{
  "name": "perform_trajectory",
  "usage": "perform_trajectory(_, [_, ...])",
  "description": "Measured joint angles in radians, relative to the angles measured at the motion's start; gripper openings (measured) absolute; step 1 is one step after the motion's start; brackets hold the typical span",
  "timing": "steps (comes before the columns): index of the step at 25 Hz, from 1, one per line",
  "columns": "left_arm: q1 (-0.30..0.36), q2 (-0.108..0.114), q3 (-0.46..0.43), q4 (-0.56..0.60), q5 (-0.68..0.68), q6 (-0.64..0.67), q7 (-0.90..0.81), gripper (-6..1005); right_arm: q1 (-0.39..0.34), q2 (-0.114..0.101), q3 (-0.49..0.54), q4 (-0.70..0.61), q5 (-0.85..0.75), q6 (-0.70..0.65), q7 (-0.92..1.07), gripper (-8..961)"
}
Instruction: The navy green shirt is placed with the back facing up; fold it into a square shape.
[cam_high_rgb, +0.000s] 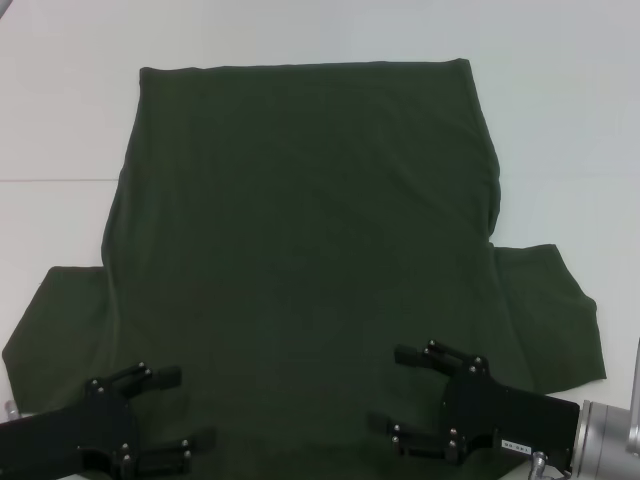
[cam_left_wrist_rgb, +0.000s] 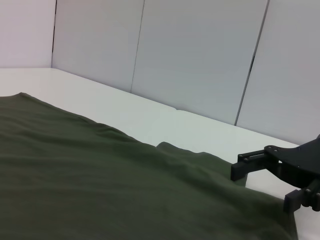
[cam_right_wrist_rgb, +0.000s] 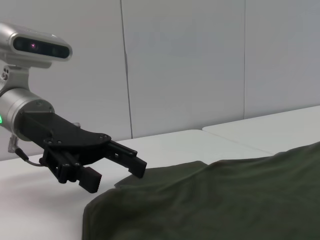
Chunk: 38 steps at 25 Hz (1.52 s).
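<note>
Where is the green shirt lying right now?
In the head view, the navy green shirt lies spread flat on the white table, with the left gripper and right gripper above its near edge.

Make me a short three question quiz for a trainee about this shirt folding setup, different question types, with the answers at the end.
1. True or false: the navy green shirt lies spread flat on the white table with no fold made yet.
2. Multiple choice: where are the two grippers in the head view? A) at the shirt's far edge, B) over the near part of the shirt, one toward each sleeve, C) off the table.
3. Fill in: the fingers of the left gripper and the right gripper are both ____.

Key
1. True: plain side up, both sleeves out to the sides.
2. B.
3. Open; neither holds any fabric.
</note>
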<state>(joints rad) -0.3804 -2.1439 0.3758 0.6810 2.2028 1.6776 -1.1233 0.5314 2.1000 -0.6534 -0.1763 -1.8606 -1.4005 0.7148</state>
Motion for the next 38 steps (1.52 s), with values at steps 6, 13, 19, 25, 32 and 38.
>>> perform_trajectory(6, [0.003,-0.001,0.000,0.000,0.000,-0.001,0.000,932,-0.001,0.000,-0.001,0.000,0.000,-0.001,0.000,914])
perform_trajectory(13, [0.003,-0.002,-0.011,0.000,-0.014,0.004,-0.023,932,-0.001,0.000,0.001,0.000,0.000,-0.001,0.000,914])
perform_trajectory(19, [-0.021,0.021,-0.060,0.009,-0.029,0.021,-0.311,932,-0.001,0.000,0.003,0.000,0.000,-0.001,0.005,915])
perform_trajectory(25, [-0.051,0.063,-0.110,0.045,-0.019,0.044,-0.659,933,0.000,0.000,0.005,0.000,0.000,-0.002,0.007,915])
perform_trajectory(32, [-0.068,0.122,-0.133,0.169,0.089,-0.016,-1.170,933,0.004,0.000,0.005,0.000,0.000,-0.003,0.008,915])
perform_trajectory(38, [-0.125,0.154,-0.126,0.233,0.307,-0.037,-1.320,932,0.006,0.001,0.002,0.000,0.000,-0.003,0.009,914])
